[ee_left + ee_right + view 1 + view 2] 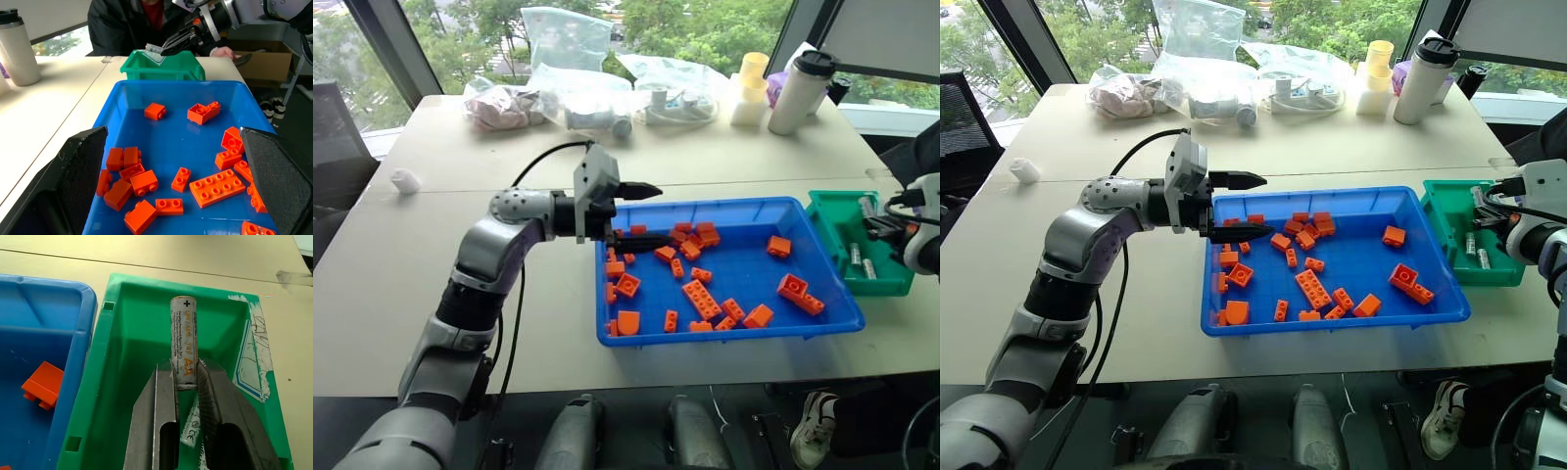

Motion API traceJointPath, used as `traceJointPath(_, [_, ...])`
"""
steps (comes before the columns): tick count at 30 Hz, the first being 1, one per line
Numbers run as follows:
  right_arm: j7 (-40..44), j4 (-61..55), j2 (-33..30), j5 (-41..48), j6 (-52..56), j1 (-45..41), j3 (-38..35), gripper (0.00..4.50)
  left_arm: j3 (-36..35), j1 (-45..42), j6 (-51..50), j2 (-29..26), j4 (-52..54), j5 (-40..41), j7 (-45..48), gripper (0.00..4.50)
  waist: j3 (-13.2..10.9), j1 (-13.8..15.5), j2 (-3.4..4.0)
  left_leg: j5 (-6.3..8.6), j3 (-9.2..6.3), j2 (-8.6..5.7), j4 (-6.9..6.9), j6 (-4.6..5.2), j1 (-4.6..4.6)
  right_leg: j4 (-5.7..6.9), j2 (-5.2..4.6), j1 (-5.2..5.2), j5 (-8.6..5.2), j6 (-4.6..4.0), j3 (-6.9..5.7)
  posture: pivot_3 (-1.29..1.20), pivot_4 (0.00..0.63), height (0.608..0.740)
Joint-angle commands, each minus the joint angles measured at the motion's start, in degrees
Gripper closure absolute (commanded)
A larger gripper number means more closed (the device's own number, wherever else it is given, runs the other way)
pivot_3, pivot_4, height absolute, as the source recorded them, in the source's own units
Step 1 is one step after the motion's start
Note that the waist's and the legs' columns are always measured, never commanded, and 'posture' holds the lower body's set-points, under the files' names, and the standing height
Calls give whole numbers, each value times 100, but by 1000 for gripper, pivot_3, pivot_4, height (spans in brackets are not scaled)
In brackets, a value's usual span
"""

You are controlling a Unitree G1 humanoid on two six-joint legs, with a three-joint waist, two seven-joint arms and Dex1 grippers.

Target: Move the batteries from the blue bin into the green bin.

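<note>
The blue bin (pixel 724 336) lies on the table with several orange bricks (pixel 702 297) scattered inside it. My left gripper (pixel 641 213) hangs open over the bin's left edge, pointing right, with nothing between its fingers (pixel 78 171). The green bin (pixel 832 211) stands against the blue bin's right side. Two batteries (pixel 862 260) lie in it. My right gripper (pixel 185 374) is above the green bin, shut on a silver battery (pixel 183 350) that sticks out past its fingertips. Another battery (pixel 192 425) lies on the bin floor under that gripper.
Clear plastic bags (pixel 597 93), a white tumbler (pixel 800 90) and yellow cups (pixel 751 83) stand along the table's far side. A small white object (pixel 404 180) lies at the far left. A person in dark clothes (pixel 146 24) sits beyond the green bin.
</note>
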State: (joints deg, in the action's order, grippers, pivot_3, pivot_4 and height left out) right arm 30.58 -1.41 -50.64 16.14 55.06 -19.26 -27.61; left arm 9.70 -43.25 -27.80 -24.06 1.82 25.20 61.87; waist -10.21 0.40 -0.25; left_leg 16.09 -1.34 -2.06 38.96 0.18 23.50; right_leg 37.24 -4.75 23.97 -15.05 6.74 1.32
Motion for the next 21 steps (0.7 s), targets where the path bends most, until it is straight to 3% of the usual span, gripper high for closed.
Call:
traceJointPath(1, [-48, 73, -180, 34, -66, -138, -147, 2472, -73, -162, 138, 35, 17, 4, 20, 0, 0, 1, 0, 0, 0, 0, 0, 0, 0, 0, 0, 0, 0, 0, 0, 0, 150, 740])
traceJointPath(5, [40, 109, -234, 79, -221, -245, -59, 365, -74, -191, 281, 56, -93, -132, -55, 0, 0, -2, 0, 0, 0, 0, 0, 0, 0, 0, 0, 0, 0, 0, 0, 0, 150, 740])
traceJointPath(11, [259, -31, -116, 323, -762, -359, -160, 365, -272, -231, 385, 35, -221, -141, -214, 0, 0, -3, 0, 0, 0, 0, 0, 0, 0, 0, 1, 0, 0, 0, 0, 0, 150, 740])
traceJointPath(16, [768, -645, 64, 899, -1234, -51, -416, 365, -446, -97, 273, -425, 17, -298, -370, 0, 0, -15, 0, 0, -2, 3, -2, 1, 0, 0, 3, 1, 0, 1, -1, 0, 150, 740])
traceJointPath(21, [1254, -1396, 153, 1459, -1359, 734, -884, 365, -966, 326, -355, -947, 596, 54, -641, 0, -1, 16, -1, 2, -5, 3, -1, 3, 0, -2, 1, -2, 0, 1, -1, 0, 150, 740])
